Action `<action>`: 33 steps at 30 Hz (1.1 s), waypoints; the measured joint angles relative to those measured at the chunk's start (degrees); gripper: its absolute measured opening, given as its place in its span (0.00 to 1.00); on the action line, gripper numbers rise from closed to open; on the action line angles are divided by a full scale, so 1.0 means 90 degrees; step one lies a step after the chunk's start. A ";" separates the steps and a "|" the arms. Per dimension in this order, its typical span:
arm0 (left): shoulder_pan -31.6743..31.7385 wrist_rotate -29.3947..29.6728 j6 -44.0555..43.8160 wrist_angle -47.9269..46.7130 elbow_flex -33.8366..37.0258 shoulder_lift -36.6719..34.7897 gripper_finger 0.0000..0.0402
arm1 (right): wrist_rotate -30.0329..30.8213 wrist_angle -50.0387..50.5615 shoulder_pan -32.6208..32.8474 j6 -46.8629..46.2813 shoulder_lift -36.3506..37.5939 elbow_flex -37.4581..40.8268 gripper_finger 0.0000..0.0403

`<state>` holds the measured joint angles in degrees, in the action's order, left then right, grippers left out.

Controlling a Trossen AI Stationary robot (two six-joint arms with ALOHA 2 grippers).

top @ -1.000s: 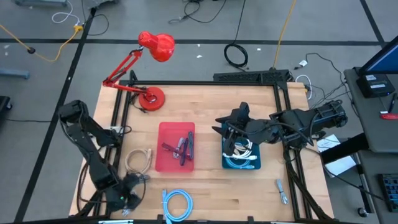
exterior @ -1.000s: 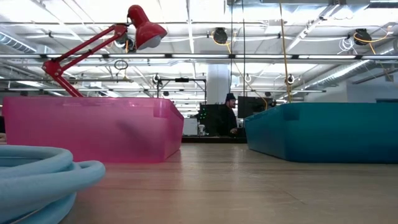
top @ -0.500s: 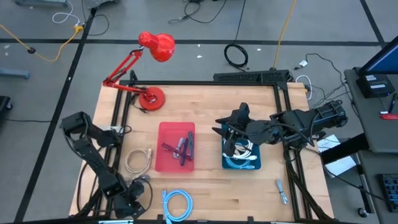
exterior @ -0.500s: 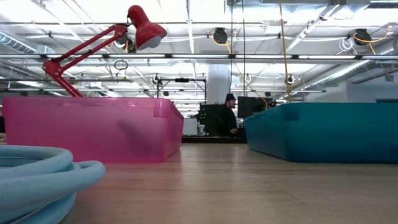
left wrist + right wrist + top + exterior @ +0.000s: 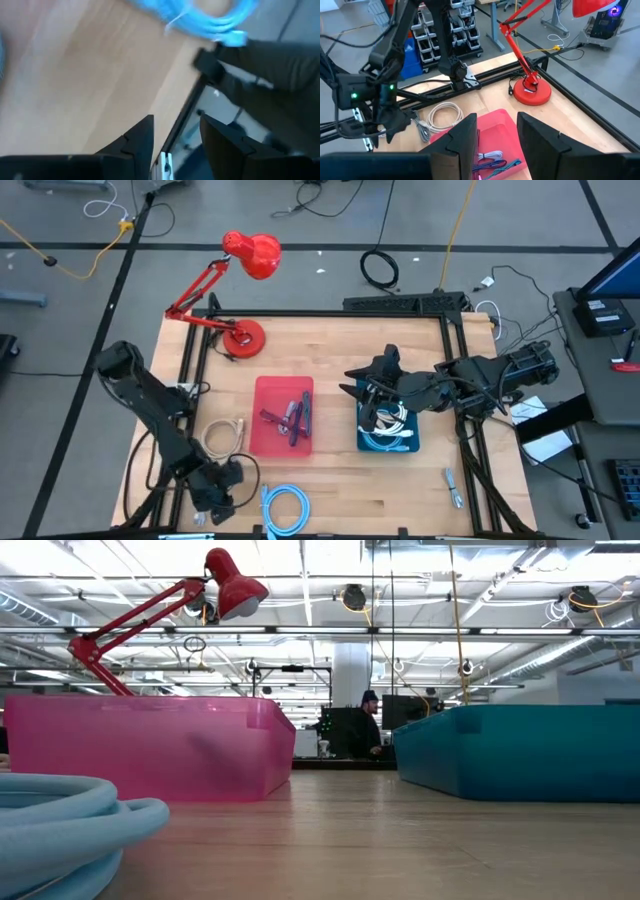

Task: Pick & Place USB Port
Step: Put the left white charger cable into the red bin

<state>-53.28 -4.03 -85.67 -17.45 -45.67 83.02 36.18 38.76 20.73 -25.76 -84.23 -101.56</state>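
Observation:
In the high view, a pink bin (image 5: 283, 442) in the middle of the table holds several dark and purple USB pieces (image 5: 292, 418). To its right, a blue bin (image 5: 361, 442) holds white and light-blue cables. My left gripper (image 5: 228, 482) is open, low near the table's near edge, just left of a coiled light-blue cable (image 5: 285, 505). The left wrist view shows that gripper (image 5: 175, 125) with the light-blue cable (image 5: 210, 17) ahead of it. My right gripper (image 5: 362, 388) hovers open over the blue bin's far left part; the right wrist view shows the gripper (image 5: 497, 125) facing the pink bin (image 5: 495, 125).
A white coiled cable (image 5: 222, 438) lies left of the pink bin. A red desk lamp (image 5: 240, 335) stands at the far left. A small silver piece (image 5: 452, 485) lies at the near right. Black rails (image 5: 330, 313) frame the table. A person (image 5: 370, 725) stands far behind.
My left arm has swung along the near edge toward the table's right, bringing its gripper closer to the light-blue coil. My right arm and the bins have kept still.

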 joint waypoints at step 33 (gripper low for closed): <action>-0.1537 -0.0768 0.7618 -0.2664 -0.1448 0.1361 0.40 | 0.0144 -0.0499 -0.0017 -0.0513 0.0000 0.0920 0.33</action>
<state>-67.11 -10.94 -17.11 -41.42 -58.70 95.26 37.48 34.27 20.58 -30.39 -84.23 -93.28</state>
